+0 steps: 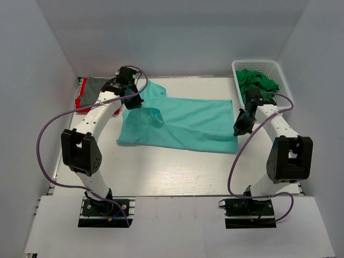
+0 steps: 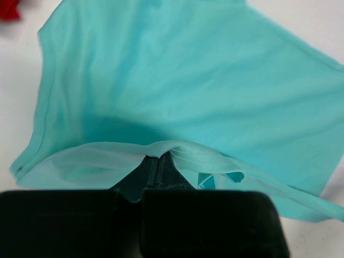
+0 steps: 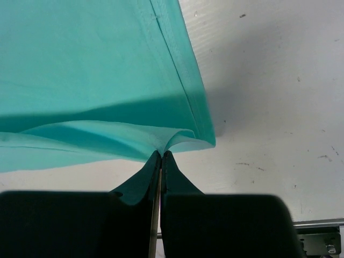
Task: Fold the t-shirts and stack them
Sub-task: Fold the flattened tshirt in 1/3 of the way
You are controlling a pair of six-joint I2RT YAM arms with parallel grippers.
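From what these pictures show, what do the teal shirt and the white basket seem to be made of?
The teal shirt: soft matte cloth, perhaps cotton knit; it drapes in loose folds and its hem shows rows of stitching. The white basket: probably moulded plastic with a smooth finish; its walls are a stiff open lattice. The exact fibre cannot be told.

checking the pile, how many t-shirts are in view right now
4: teal shirt spread mid-table; grey shirt and red shirt together far left; green shirt in the basket. That green heap may hide more.
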